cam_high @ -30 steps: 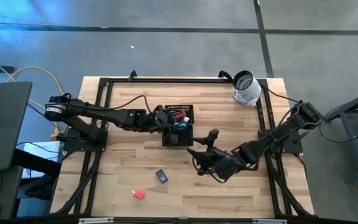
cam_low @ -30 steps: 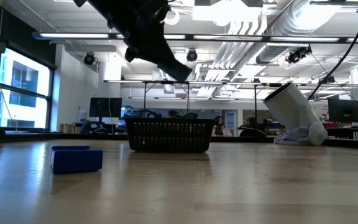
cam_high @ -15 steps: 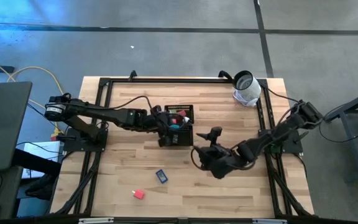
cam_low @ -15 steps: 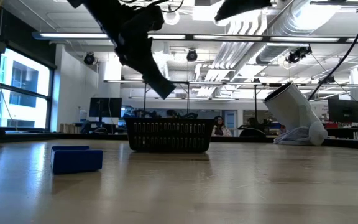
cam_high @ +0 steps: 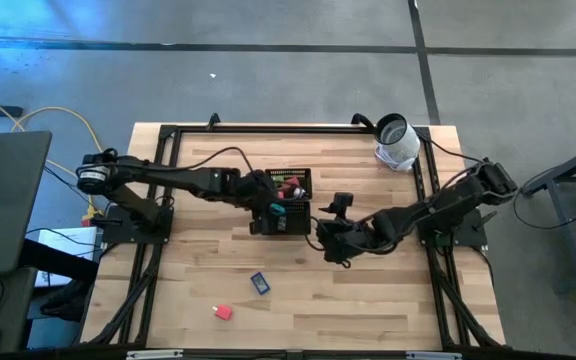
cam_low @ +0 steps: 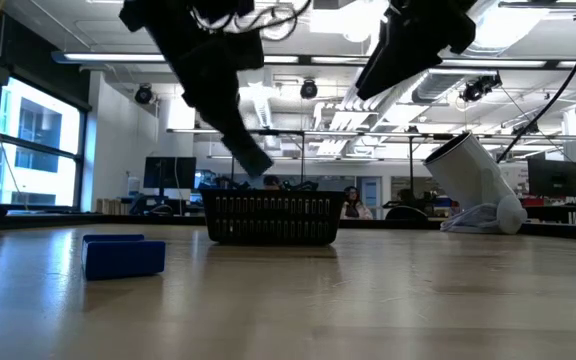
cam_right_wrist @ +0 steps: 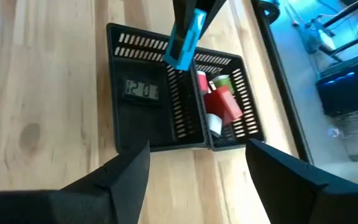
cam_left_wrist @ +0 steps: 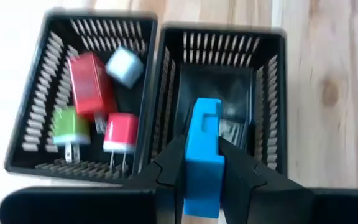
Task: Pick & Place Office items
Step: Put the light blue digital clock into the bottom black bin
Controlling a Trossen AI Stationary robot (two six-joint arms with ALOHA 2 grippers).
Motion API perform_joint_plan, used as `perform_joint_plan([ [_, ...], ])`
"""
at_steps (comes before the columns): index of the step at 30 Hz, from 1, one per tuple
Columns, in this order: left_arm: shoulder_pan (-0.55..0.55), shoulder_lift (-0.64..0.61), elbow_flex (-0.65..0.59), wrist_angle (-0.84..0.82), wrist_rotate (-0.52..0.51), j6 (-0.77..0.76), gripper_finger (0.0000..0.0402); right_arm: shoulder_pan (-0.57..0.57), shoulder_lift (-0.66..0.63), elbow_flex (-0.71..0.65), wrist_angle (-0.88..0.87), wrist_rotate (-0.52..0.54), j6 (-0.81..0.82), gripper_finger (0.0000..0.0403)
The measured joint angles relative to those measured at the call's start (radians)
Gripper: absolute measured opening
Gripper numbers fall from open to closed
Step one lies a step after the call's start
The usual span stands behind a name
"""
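The left gripper (cam_left_wrist: 202, 163) is clenched on a bright blue rectangular block (cam_left_wrist: 204, 155), holding it over the black two-compartment mesh tray (cam_left_wrist: 268, 93) near the middle of the wooden table (cam_high: 368, 300), above the compartment holding a small black display piece (cam_right_wrist: 142, 90). The other compartment holds a red block (cam_left_wrist: 90, 84), a green plug block (cam_left_wrist: 69, 126), a red-and-white plug block (cam_left_wrist: 120, 132) and a pale grey-blue cube (cam_left_wrist: 125, 66). The right gripper (cam_right_wrist: 191, 165) hangs released just beside the tray. A dark blue block (cam_high: 260, 283) and a small red block (cam_high: 224, 312) lie toward the table's near edge. A white-and-grey roll (cam_high: 396, 140) sits at the far right corner.
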Motion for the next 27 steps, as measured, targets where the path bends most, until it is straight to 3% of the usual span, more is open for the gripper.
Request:
perform_joint_plan([
  [8,0.043,0.058,0.0,0.013,0.088,0.043,0.0061,-0.034,0.0,0.0,0.018,-0.11,-0.002,0.0251],
  [18,0.044,0.077,-0.001,0.054,0.216,0.065,0.0061,-0.053,0.012,0.0,0.032,-0.158,-0.014,0.025],
  [27,0.047,0.123,0.0,0.078,0.224,0.068,0.0061,-0.054,0.013,0.0,0.038,-0.167,-0.022,0.025],
])
